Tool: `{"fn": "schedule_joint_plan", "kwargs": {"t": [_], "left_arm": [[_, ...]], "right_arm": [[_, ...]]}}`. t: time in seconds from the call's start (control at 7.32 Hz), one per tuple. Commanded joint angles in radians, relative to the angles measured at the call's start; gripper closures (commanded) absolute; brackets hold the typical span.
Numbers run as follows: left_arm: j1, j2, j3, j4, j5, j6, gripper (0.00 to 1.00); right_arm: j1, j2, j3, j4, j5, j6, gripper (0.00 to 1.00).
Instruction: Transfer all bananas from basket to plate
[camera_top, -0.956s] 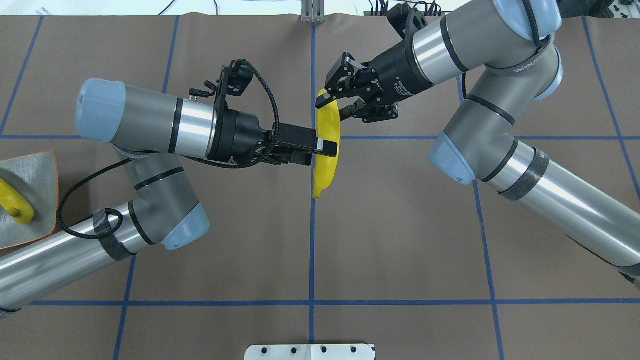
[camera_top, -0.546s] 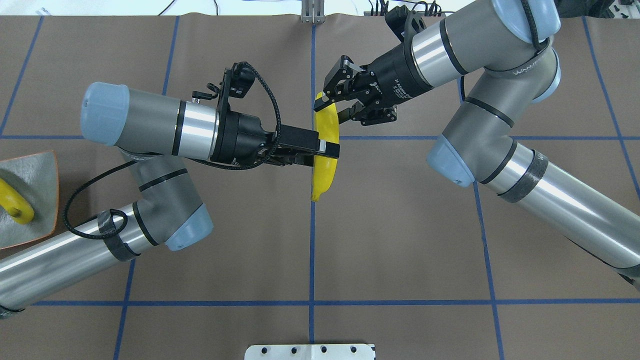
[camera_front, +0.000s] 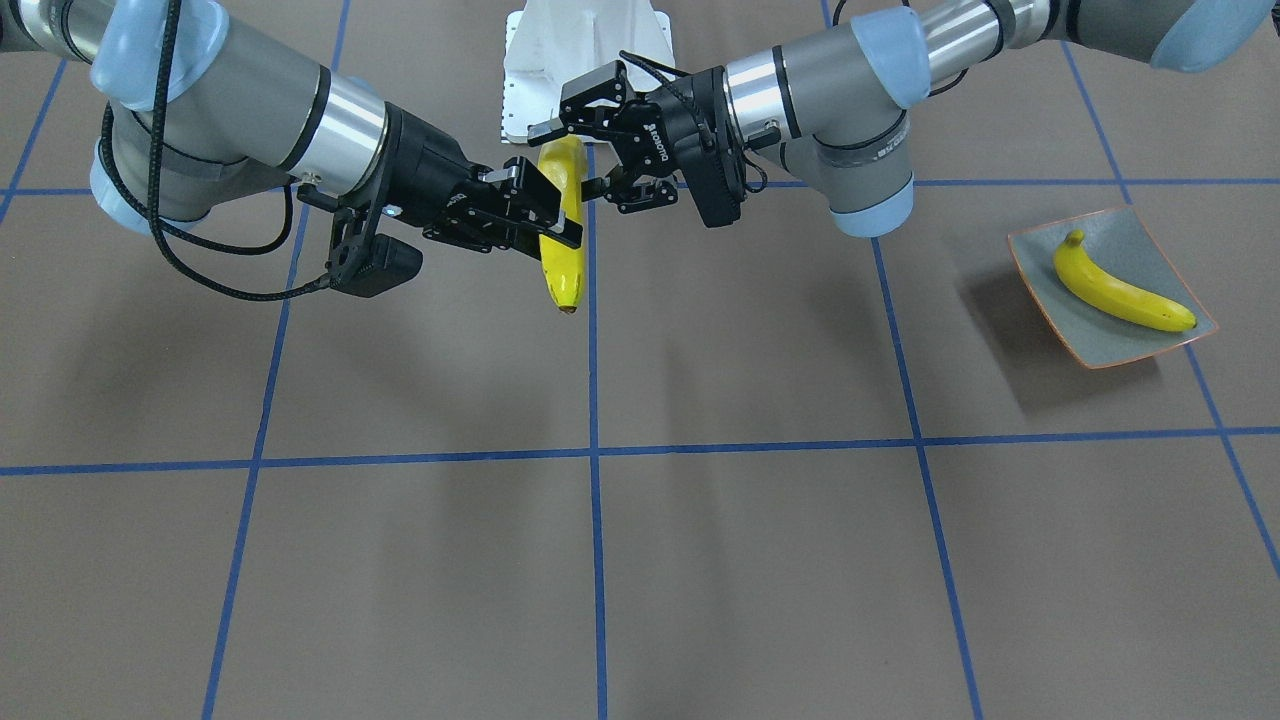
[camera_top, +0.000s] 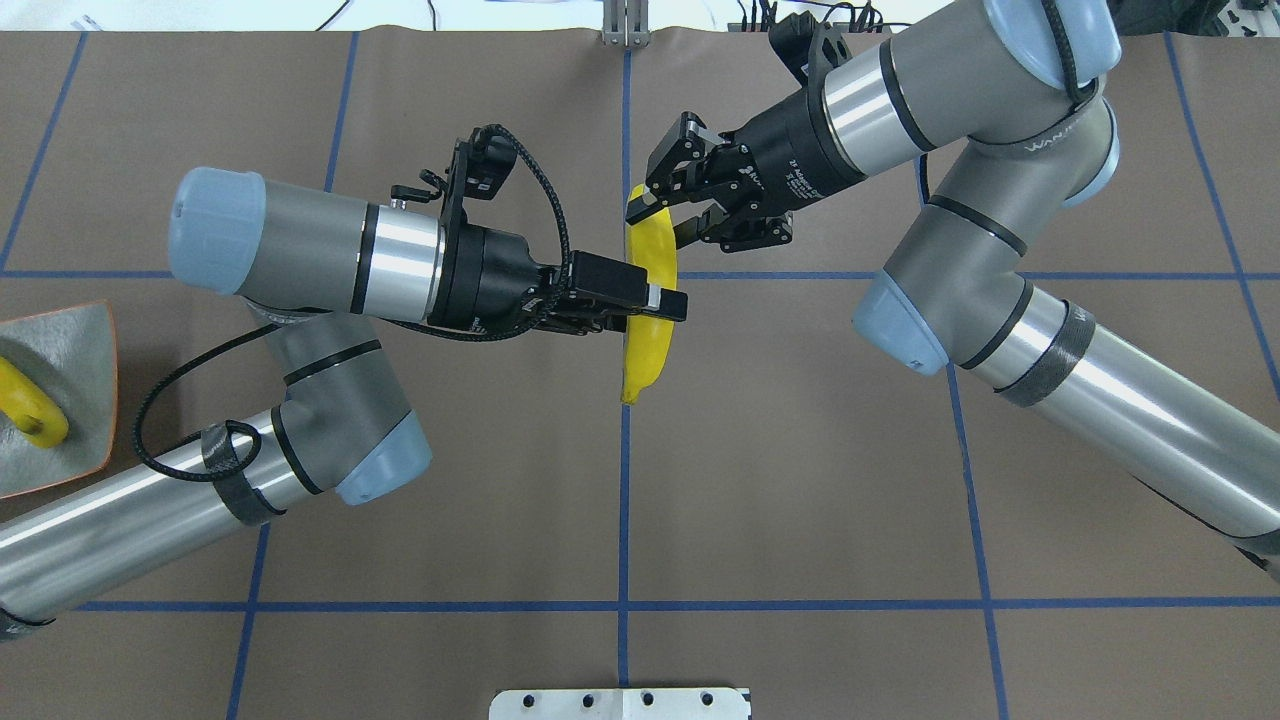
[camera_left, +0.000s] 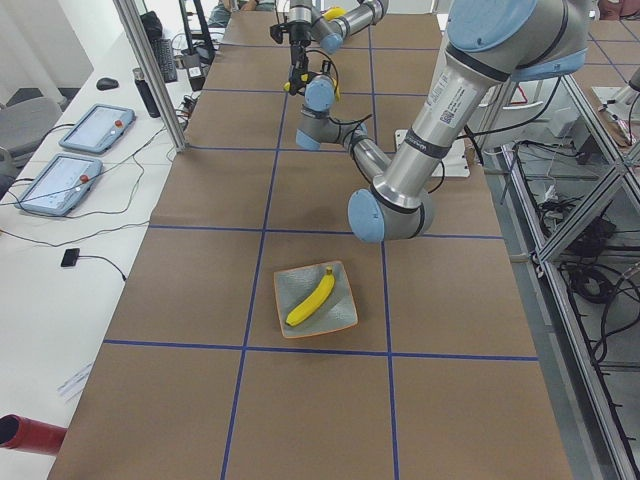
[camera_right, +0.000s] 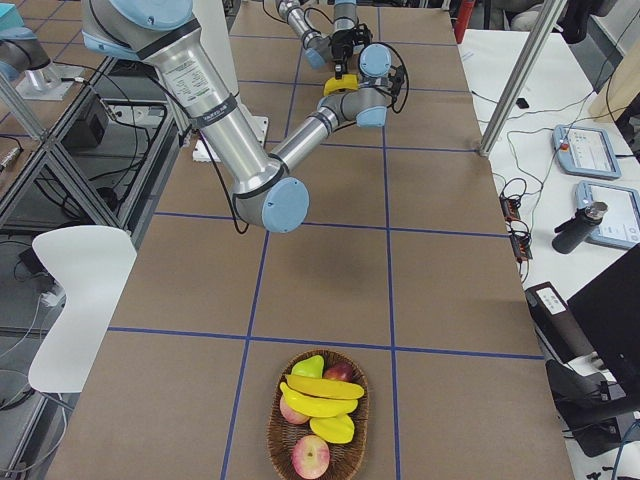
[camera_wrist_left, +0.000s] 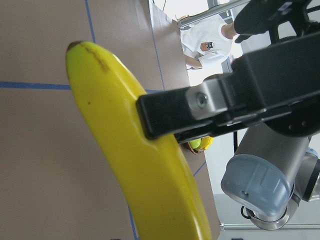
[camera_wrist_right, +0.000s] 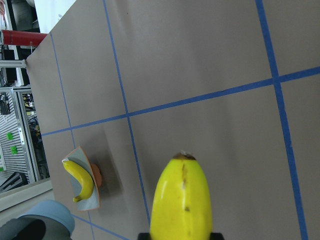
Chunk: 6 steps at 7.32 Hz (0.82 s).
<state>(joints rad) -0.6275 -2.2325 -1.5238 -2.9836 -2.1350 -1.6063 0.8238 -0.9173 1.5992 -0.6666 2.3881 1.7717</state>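
Pinching the end of a banana (camera_top: 648, 345) in midair, well apart from the plate (camera_front: 1135, 235) bearing a second banana (camera_front: 1115, 290), the right gripper (camera_top: 660, 212) faces the left gripper (camera_top: 655, 300), which straddles its middle, clamped or not unclear.

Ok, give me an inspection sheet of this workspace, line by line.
Surface: brown table cover with blue grid.
Job's things: held banana midair at centre; second banana lies on the plate; more bananas in the basket.
Clutter: apples share the basket.
Grippers: right gripper shut on held banana's one end; left gripper around its middle, closure unclear.
Cables: black cable loops beside left wrist.
Surroundings: tablets on a side bench.
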Motion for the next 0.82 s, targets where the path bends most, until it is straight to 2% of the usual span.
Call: {"fn": "schedule_joint_plan", "kwargs": {"t": [0.0, 0.27, 0.55, 0.68], "left_arm": [[0.008, -0.001, 0.001, 0.000, 0.001, -0.006, 1.00], [0.008, -0.001, 0.001, 0.000, 0.003, -0.012, 1.00], [-0.004, 0.016, -0.012, 0.002, 0.003, -0.011, 1.00], [-0.039, 0.086, -0.042, 0.009, -0.005, -0.008, 1.00]], "right_arm": [[0.001, 0.000, 0.004, 0.010, -0.007, -0.002, 0.01], [0.006, -0.015, 0.005, 0.059, -0.004, 0.002, 0.00], [0.043, -0.089, 0.054, 0.096, -0.003, 0.003, 0.00], [0.075, -0.133, 0.079, 0.097, -0.003, 0.002, 0.00]]}}
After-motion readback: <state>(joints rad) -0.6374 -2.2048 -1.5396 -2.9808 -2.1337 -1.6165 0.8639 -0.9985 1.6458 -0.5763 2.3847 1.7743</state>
